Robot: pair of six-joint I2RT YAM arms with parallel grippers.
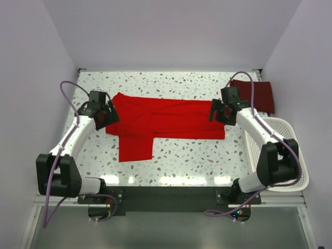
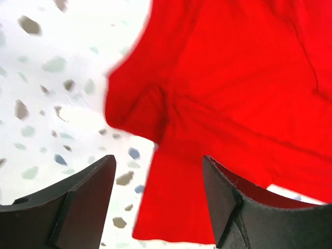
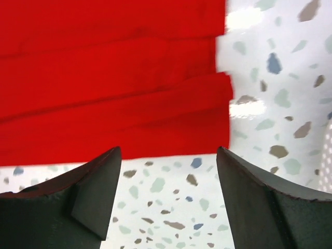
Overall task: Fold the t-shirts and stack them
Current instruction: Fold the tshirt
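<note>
A bright red t-shirt [image 1: 161, 120] lies on the speckled table, folded lengthwise into a long band, one sleeve sticking out toward the near side at its left end. A dark maroon t-shirt [image 1: 258, 94] lies folded at the back right. My left gripper [image 1: 107, 115] hovers open at the red shirt's left end; in the left wrist view the cloth [image 2: 233, 93] lies below its spread fingers [image 2: 88, 192]. My right gripper [image 1: 220, 112] stands open at the shirt's right end, with the hem [image 3: 114, 98] just beyond its fingers [image 3: 98, 187]. Neither holds anything.
A white slatted basket [image 1: 290, 155] stands at the right edge, beside the right arm. White walls close in the table on three sides. Bare speckled table [image 1: 197, 155] lies between the red shirt and the arm bases.
</note>
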